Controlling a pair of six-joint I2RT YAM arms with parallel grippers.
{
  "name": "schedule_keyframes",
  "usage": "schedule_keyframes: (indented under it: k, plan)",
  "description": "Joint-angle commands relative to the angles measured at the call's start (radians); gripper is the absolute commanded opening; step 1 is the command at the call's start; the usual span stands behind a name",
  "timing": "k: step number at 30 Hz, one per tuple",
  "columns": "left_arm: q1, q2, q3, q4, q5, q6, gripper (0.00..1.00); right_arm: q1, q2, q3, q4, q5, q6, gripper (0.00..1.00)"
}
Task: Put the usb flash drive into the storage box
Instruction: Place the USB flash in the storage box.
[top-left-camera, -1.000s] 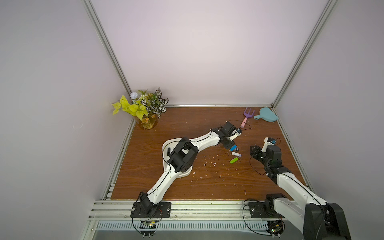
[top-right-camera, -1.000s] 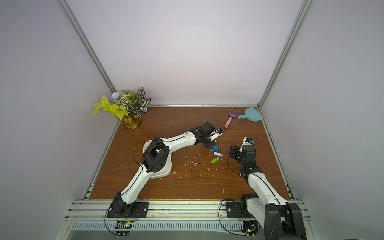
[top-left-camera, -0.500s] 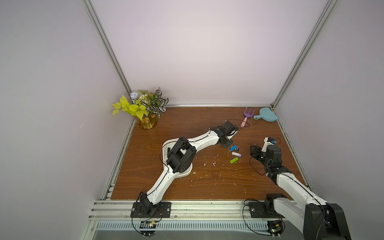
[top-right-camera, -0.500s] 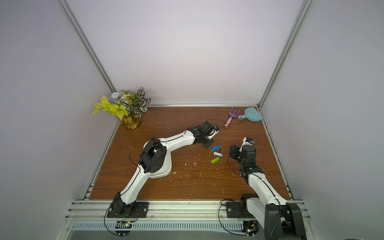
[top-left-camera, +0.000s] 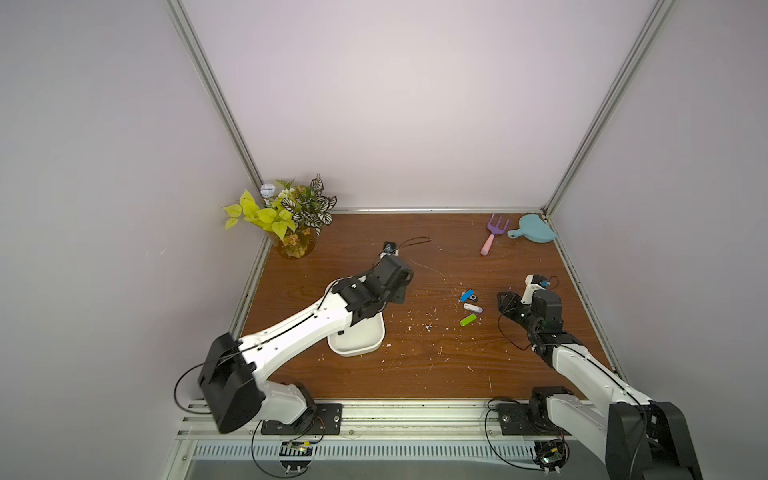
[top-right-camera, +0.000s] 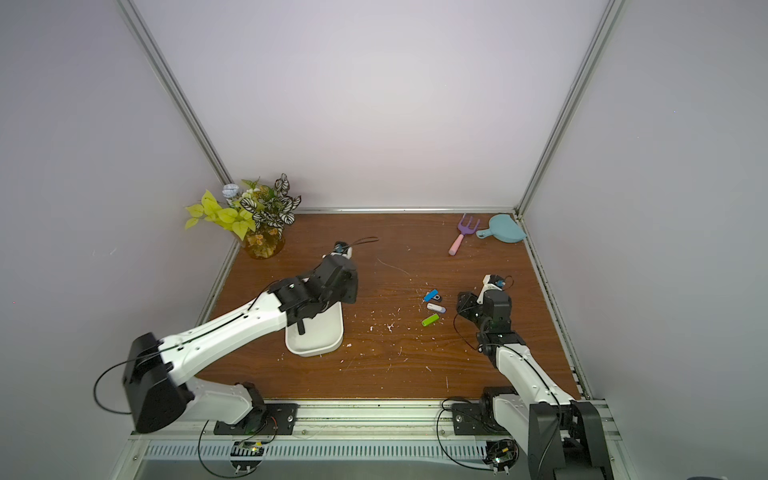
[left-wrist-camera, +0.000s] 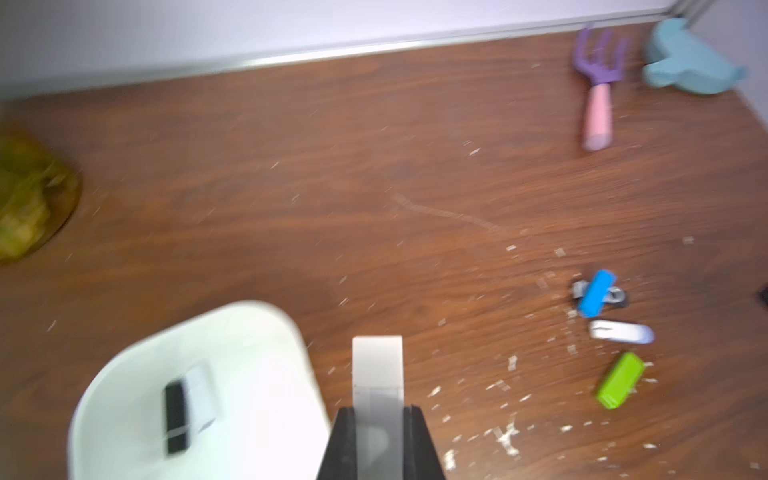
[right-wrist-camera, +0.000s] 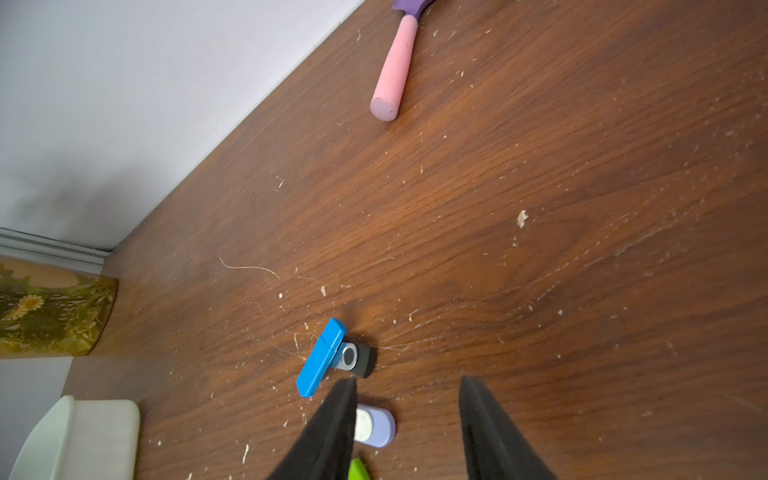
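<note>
- Carrying step in hand: left gripper (left-wrist-camera: 377, 411), jaws closed on a pale grey-white flash drive (left-wrist-camera: 377, 365), hangs just beside the rim of the storage box (left-wrist-camera: 291, 332).
- Storage box: white tray; one black and one white drive (left-wrist-camera: 185, 401) already lie inside.
- Next move, judged: shift over the tray, then release.
- Right gripper (right-wrist-camera: 407, 424): jaws parted, empty, near the loose drives.
- Remaining on the table: blue drive (top-left-camera: 467, 295), black-and-silver drive under it, white-lilac drive (top-left-camera: 473, 307), green drive (top-left-camera: 468, 319).

Two drives lie in the storage box (top-left-camera: 357, 343); four drives (top-left-camera: 469, 307) lie right of it on the tabletop (top-left-camera: 415, 374).
</note>
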Motion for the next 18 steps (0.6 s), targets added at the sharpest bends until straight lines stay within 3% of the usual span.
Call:
schedule_keyframes:
  k: [1, 6, 13, 18]
  plan:
    - [0.047, -0.119, -0.165, -0.048, -0.067, -0.166, 0.00, -0.005, -0.002, -0.010, 0.049, -0.033, 0.015, 0.46]
    - [0.050, -0.207, -0.330, -0.050, -0.077, -0.282, 0.00, -0.004, 0.010, -0.014, 0.066, -0.042, 0.020, 0.46]
    - [0.062, -0.024, -0.346, -0.038, -0.155, -0.334, 0.00, -0.003, 0.032, -0.013, 0.069, -0.041, 0.017, 0.46]
    - [0.094, 0.055, -0.369, 0.061, -0.106, -0.307, 0.00, -0.005, 0.054, -0.014, 0.073, -0.032, 0.014, 0.46]
